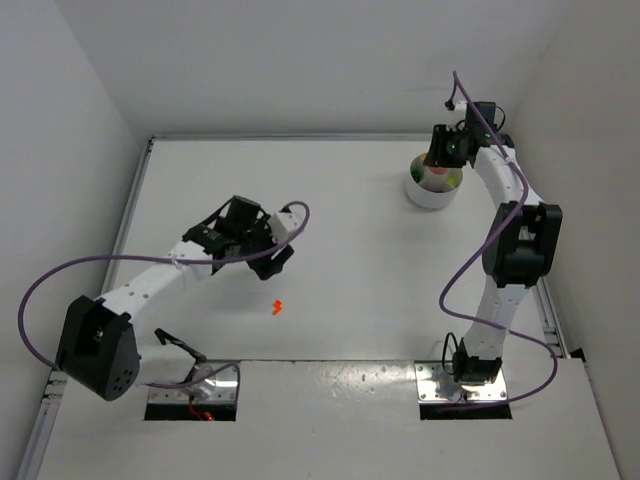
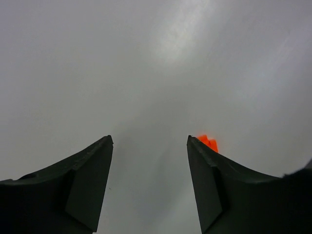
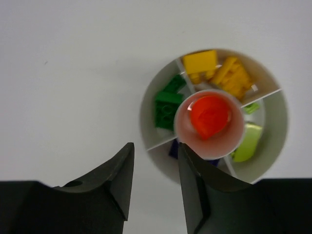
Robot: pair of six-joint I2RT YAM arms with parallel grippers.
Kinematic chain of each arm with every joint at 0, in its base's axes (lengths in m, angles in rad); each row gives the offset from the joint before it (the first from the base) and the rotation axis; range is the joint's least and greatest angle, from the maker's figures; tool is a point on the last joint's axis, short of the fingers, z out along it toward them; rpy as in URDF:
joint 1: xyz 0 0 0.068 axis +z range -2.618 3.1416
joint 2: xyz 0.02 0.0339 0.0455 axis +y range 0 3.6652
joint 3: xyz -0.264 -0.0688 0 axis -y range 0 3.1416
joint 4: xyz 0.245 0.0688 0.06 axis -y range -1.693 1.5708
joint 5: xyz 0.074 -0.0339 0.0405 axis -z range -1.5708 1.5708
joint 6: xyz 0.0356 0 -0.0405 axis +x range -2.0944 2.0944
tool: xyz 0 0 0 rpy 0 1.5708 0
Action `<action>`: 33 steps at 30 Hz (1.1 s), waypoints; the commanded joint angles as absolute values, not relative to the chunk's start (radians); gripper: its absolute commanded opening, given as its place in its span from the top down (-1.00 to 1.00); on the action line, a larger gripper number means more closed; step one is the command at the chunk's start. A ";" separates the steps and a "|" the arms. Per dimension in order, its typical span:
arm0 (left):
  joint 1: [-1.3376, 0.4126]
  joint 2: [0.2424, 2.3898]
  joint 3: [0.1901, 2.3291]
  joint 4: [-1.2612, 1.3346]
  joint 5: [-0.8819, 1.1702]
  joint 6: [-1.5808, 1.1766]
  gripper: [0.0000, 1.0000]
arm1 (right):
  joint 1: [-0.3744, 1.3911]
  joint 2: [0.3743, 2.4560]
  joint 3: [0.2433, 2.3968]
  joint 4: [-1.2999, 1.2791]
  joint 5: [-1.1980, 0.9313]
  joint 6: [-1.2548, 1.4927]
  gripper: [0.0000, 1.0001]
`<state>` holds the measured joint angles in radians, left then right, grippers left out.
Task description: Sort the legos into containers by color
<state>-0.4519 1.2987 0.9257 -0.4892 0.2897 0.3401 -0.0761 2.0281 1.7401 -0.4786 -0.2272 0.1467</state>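
orange-red lego [image 1: 277,306], tiny, on white table [image 1: 340,260]

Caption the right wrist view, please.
Open right gripper above the divided dish: yellow legos, green legos and lime legos in separate sections, orange-red piece in centre well.

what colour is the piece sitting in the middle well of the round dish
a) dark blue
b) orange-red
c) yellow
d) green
b: the right wrist view shows an orange-red piece in the middle well of the dish, while the yellow pieces and green pieces lie in outer sections.
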 commanded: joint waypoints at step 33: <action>-0.653 1.428 0.746 -0.535 0.242 0.457 -0.53 | 0.037 1.825 1.552 -0.537 -0.379 0.017 -0.24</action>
